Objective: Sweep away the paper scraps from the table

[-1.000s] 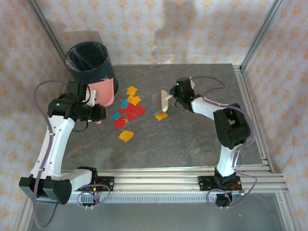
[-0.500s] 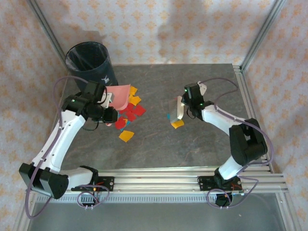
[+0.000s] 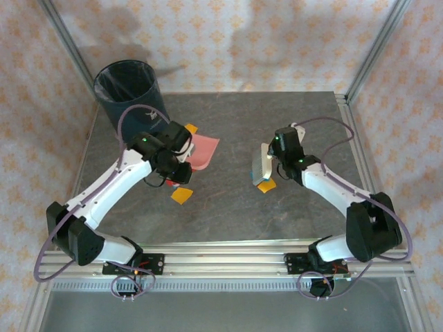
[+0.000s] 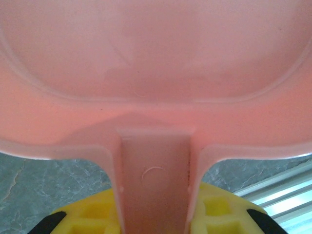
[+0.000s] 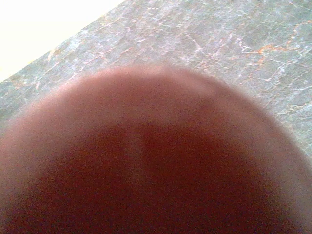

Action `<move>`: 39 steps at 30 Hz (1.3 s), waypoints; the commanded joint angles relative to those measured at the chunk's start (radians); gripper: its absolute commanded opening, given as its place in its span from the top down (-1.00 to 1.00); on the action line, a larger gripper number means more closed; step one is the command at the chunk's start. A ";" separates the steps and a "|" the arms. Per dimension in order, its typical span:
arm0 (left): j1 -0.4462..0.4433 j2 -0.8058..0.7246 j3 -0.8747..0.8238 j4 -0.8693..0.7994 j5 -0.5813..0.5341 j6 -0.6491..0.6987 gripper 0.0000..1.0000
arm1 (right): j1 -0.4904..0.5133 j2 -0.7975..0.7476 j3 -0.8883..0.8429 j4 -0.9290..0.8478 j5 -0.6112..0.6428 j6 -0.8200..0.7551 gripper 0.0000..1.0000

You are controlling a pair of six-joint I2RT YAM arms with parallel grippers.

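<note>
- Pink plastic dustpan has shifted right since half a second ago. It then sat at the upper-left edge of the scrap pile; it now lies over the pile, left of centre in the top view.
- Red and teal pieces seen earlier are now covered. Paper scraps still in view: one orange below the pan, one orange at its upper-left corner, and one orange with a teal sliver at the foot of the brush.
- Brush and its orange scrap have drifted slightly right and down since the earlier frame.
- Left gripper is clamped on the dustpan handle; in the wrist view, yellow fingers flank the handle.
- Right gripper carries the brush, closed on its upper end, right of centre.
- Table: dark grey, stone-veined, matt, with silver grooved rails along the lower edge.
- Dark round bin with a black liner stands at the upper left corner.
- Walls: pale paper with a small orange motif.
- Dustpan is smooth and opaque, with a raised curved rim and a flat rectangular handle.
- Right wrist view: a blurred reddish-brown dome, nature unclear, with veined grey table above it.
</note>
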 commanded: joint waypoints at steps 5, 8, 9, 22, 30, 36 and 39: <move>-0.103 0.065 0.009 -0.030 -0.088 0.042 1.00 | -0.003 -0.129 0.016 -0.058 -0.031 -0.054 1.00; -0.141 0.101 0.005 -0.030 -0.097 0.050 1.00 | -0.003 -0.177 0.028 -0.125 0.021 -0.114 1.00; -0.154 0.115 0.005 -0.030 -0.097 0.052 1.00 | -0.003 -0.188 0.031 -0.152 0.047 -0.141 1.00; -0.291 0.274 0.029 -0.060 -0.038 0.138 1.00 | -0.004 -0.367 -0.027 -0.287 0.228 -0.476 1.00; -0.340 0.377 0.058 -0.072 0.036 0.181 1.00 | -0.002 -0.380 -0.088 -0.235 0.212 -0.585 1.00; -0.356 0.438 0.081 -0.075 0.083 0.201 1.00 | 0.006 -0.367 -0.120 -0.194 0.195 -0.615 1.00; -0.358 0.457 0.093 -0.079 0.089 0.203 1.00 | 0.014 -0.358 -0.131 -0.179 0.175 -0.625 1.00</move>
